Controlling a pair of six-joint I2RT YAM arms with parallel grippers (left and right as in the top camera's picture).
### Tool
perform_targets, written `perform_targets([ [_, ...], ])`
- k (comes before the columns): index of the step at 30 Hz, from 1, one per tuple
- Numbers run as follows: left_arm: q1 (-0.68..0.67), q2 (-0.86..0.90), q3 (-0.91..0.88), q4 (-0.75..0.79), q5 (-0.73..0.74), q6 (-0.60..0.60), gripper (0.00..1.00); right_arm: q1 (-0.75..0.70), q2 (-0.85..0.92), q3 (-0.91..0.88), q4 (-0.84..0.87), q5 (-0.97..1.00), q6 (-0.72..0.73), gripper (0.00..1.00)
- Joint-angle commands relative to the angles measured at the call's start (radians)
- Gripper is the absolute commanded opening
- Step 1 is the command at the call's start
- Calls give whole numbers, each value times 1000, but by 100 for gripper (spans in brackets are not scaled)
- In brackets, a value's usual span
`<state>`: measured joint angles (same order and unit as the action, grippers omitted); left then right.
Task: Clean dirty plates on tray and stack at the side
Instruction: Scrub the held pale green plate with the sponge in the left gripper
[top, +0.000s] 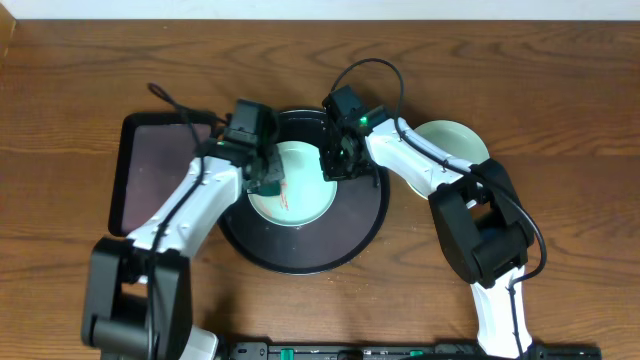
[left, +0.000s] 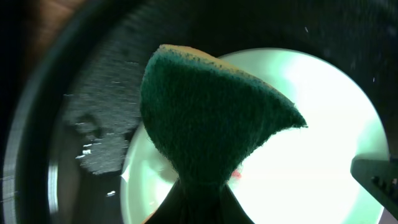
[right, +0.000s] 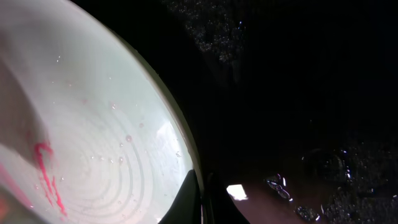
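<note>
Black plastic round tray with a raised rim (top: 355, 228): we log it at the centre of the brown wooden table (top: 560, 80), between the two arms.

Pale mint round shallow plate (top: 308, 198): lies flat inside the black tray, towards its far side. We note a thin red smear (right: 46, 171) on the plate's face; a smaller red trace shows in the left wrist view just under the sponge.

Dark green scouring sponge with a yellow back (left: 211, 118): pinched at its lower end so that it fans out, held over the left part of the mint plate.

Left gripper (top: 265, 172): clamped on the sponge, above the plate's left edge.

Right gripper (top: 338, 165): at the right edge of the mint plate. In the right wrist view we see its fingers close on either side of the rim, pinching it.

Water droplets (right: 280, 183): scattered over the wet tray floor beside the plate.

Second pale round plate (top: 450, 140): on the table right of the black tray, off it, partly hidden by the right arm.

Dark rectangular tray with rounded corners (top: 150, 185): on the table left of the black tray, under the left arm.
</note>
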<state>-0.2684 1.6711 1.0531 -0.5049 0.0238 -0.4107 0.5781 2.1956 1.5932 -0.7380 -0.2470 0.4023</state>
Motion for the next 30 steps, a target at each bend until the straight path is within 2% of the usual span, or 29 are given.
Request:
perform_targets([
  [1, -31, 54, -4, 10, -2, 10, 7, 4, 32, -36, -4, 29, 12, 1],
  [6, -58, 126, -4, -2, 25, 6, 7, 4, 32, -36, -3, 29, 12, 1],
  [9, -67, 125, -4, -11, 168, 46, 8, 4, 32, -36, -3, 29, 12, 1],
  [12, -70, 125, -4, -6, 349, 162, 8, 4, 32, -36, -3, 29, 12, 1],
  [15, -69, 125, -4, -5, 396, 202, 8, 4, 32, -36, -3, 29, 11, 1],
  [19, -69, 125, -4, 28, 269, 166, 7, 4, 32, -36, -3, 29, 11, 1],
  [26, -69, 125, -4, 72, -228, -140, 7, 5, 32, -36, -3, 30, 8, 1],
  [28, -69, 125, -4, 68, -297, -193, 7, 4, 32, -36, -3, 29, 9, 1],
  [30, -69, 125, -4, 59, -297, -196, 7, 4, 32, -36, -3, 30, 9, 1],
])
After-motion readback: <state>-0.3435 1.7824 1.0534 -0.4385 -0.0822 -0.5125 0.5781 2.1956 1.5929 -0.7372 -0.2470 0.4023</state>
